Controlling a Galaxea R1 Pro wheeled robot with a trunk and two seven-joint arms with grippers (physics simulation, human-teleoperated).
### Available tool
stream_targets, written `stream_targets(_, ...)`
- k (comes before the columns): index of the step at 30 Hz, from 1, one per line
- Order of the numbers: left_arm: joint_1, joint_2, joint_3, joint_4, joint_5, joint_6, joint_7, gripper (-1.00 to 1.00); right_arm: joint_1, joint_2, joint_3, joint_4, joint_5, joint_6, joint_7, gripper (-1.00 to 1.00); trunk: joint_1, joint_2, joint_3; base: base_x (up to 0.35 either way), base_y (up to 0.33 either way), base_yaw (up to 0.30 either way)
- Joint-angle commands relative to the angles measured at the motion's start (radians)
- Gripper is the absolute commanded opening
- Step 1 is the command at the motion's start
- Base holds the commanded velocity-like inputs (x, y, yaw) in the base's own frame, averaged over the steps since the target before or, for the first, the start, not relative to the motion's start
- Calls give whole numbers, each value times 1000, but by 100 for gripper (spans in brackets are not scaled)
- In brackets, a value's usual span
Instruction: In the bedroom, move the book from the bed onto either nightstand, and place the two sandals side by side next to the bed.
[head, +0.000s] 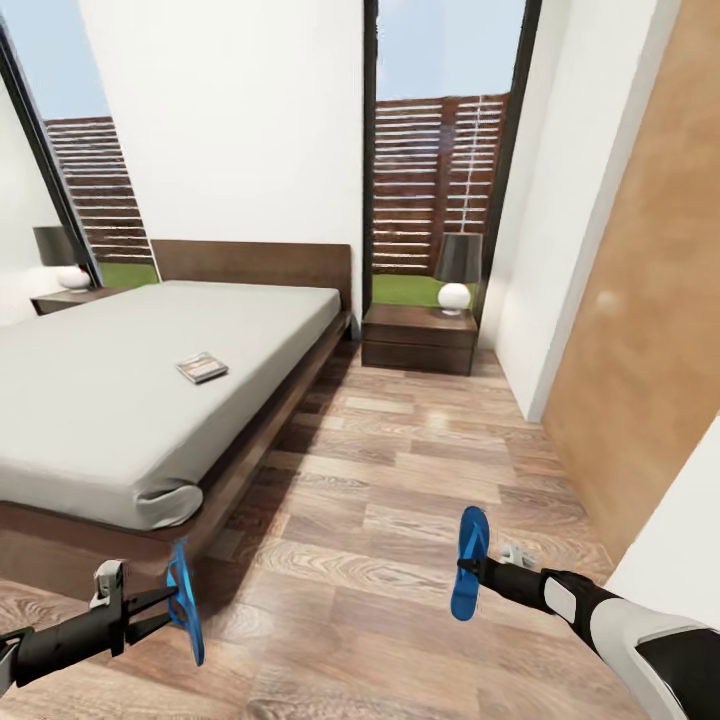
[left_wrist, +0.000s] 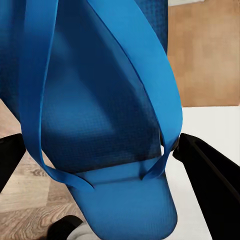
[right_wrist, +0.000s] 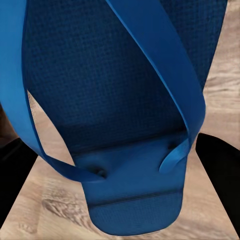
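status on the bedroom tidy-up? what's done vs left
Nothing placed yet. In hand: the left gripper holds one blue sandal, and the right gripper holds the other sandal, both above the wood floor near the foot of the bed. Left: set both side by side beside the bed, then move the book from the mattress to a nightstand.

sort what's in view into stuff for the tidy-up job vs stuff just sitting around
For the job:
- book on the bed
- left sandal, held by left gripper
- right sandal, held by right gripper
- near nightstand, far nightstand

Just around:
- lamps
- wooden door
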Motion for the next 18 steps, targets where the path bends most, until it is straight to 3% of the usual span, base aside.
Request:
stream_targets(1, -1, 0, 1, 0, 0, 10, -3, -100, -1, 0, 4, 2, -13, 5, 6, -100, 0, 0, -1, 78, 0, 233)
stream_targets(18, -1, 0, 1, 1, 0, 10, -3, -100, -1, 0, 4, 2, -13, 5, 6, -100, 0, 0, -1, 111, -47, 233)
